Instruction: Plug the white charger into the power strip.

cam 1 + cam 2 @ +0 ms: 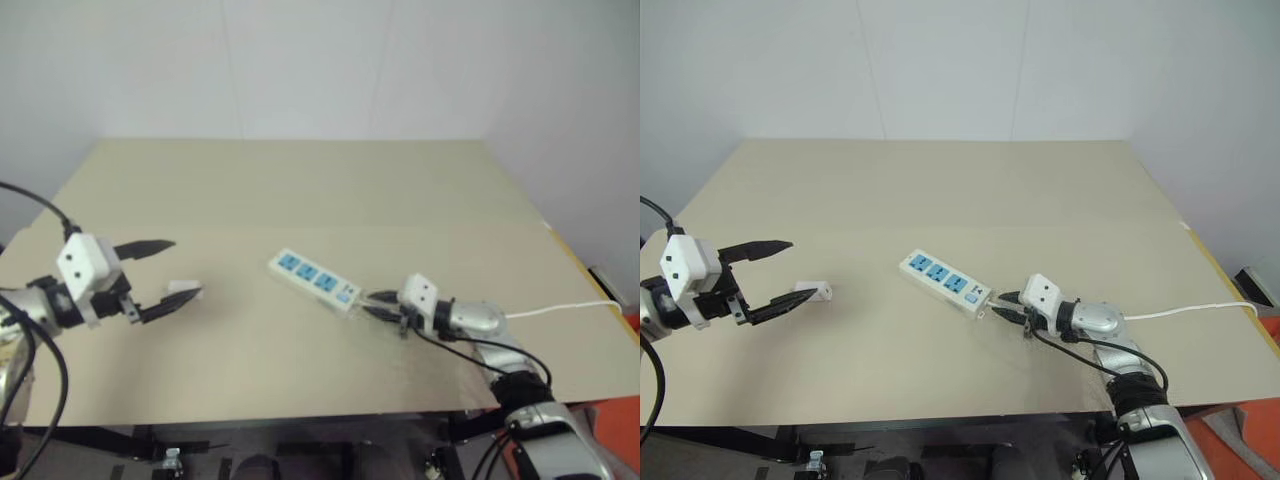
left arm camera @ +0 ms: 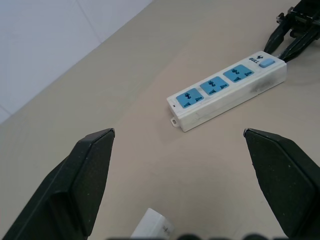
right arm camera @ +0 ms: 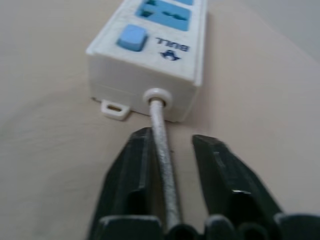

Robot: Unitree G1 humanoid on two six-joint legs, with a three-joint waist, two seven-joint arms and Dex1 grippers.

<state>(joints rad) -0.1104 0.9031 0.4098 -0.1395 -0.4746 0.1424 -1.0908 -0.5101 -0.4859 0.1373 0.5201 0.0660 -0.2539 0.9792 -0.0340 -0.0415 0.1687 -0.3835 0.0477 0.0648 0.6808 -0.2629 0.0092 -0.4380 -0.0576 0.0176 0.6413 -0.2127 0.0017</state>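
Tan bench [image 1: 940, 180] against a white wall. The power strip [image 1: 945, 281] lies flat near the middle of the bench, set at a slant, three blue outlet faces up and a blue switch [image 3: 132, 36] at the end nearest the right arm. All three outlets are bare; nothing is plugged in.

The white charger [image 1: 812, 292] lies on the bench well apart from the strip, over on the left side. In the left wrist view a corner of it [image 2: 154, 226] shows low between the fingers.

Left gripper [image 1: 782, 272]: jaws spread wide, both black fingers raised clear above the bench. Neither fingertip touches the charger. Nothing is held.

Right gripper [image 1: 1008, 306]: low over the bench at the switch end of the strip, pointing at it. Its jaws stand partly apart, straddling the strip's thin white cable [image 3: 162, 150] just behind where the cable leaves the housing. One finger [image 3: 131, 175] lies against the cable; the other sits clear of it with a gap, so the cable is not pinched.

The cable trails away across the bench toward the right edge [image 1: 1200, 310].
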